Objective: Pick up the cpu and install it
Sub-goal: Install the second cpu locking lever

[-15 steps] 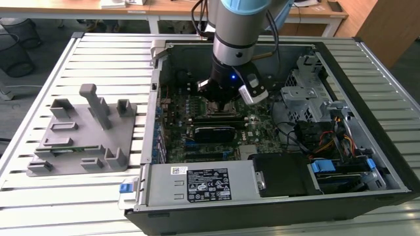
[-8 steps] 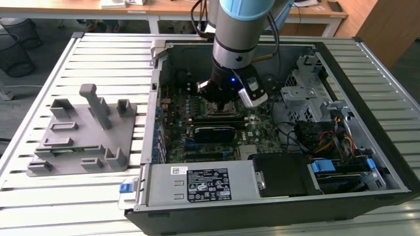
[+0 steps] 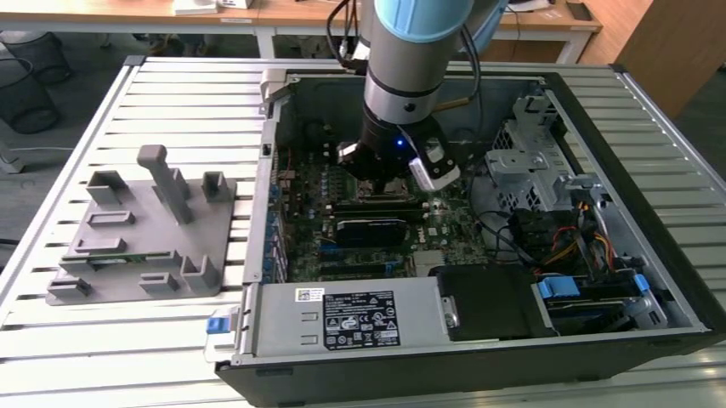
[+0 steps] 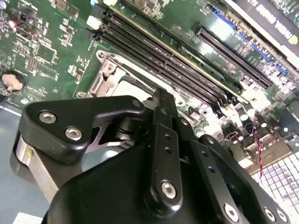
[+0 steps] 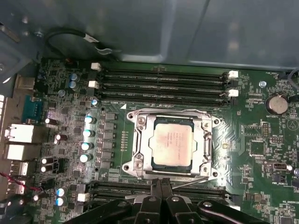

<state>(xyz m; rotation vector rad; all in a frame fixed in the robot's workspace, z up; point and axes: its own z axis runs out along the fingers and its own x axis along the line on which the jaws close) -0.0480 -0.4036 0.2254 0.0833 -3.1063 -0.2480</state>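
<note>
The cpu lies flat in its socket frame, just beyond the gripper; its fingers look pressed together, holding nothing.

A slatted metal table carries an open computer case and a grey fixture.

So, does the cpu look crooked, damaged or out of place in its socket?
No, nothing stands out. In the first wrist view the cpu lies flat and square inside the socket frame, its edges parallel to the frame.
</note>
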